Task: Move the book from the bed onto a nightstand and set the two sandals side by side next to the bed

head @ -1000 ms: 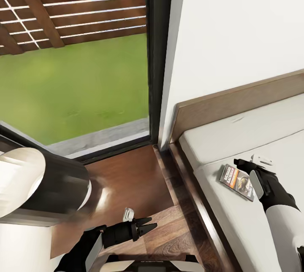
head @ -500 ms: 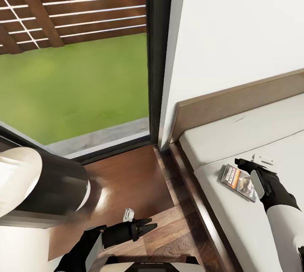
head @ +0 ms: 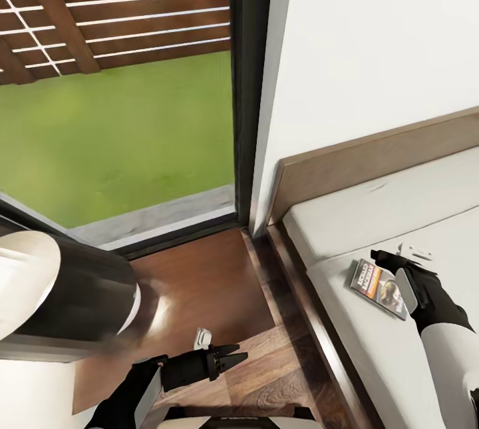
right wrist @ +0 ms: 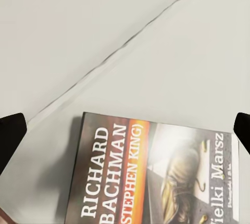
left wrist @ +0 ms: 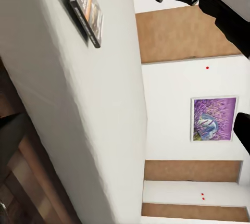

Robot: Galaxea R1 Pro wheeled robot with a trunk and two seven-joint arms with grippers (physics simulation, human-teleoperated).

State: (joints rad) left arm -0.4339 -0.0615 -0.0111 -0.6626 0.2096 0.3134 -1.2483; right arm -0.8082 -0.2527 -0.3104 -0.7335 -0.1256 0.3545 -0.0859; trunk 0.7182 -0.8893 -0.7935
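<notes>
The book (head: pixel 378 287) is lying flat on the bed (head: pixel 372 342), close to the bed's left edge and a bit in front of the headboard (head: pixel 372 163). The right gripper (head: pixel 392 263) is hanging over the book, above the mattress. The left gripper (head: pixel 229 357) is sitting over the floor (head: pixel 213 289) left of the bed, with the window (head: pixel 120 96) behind it.
</notes>
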